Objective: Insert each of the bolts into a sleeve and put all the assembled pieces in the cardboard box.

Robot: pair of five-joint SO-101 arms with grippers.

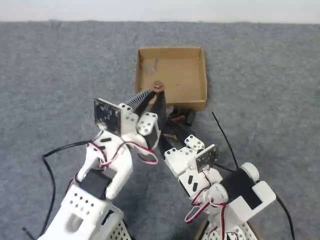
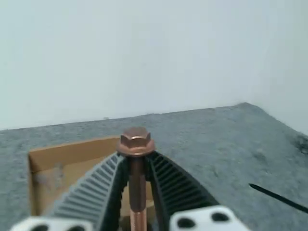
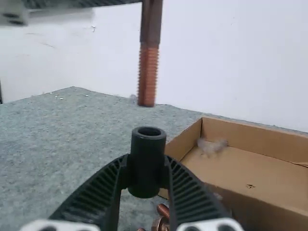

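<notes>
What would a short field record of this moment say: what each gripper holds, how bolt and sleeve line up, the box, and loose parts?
Left gripper: shut on a copper bolt, head up, thread down
Right gripper: shut on a black sleeve, opening up
Alignment: bolt tip hangs above the sleeve, a gap between, not inserted
Cardboard box: no assembled pieces visible inside
Loose parts: spare bolts near the right gripper; spare sleeve beside the box's front wall

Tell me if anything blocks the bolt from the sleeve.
Nothing visible does. The left gripper holds the bolt thread-down above the sleeve, which the right gripper holds upright, mouth open; only air lies between them.
</notes>
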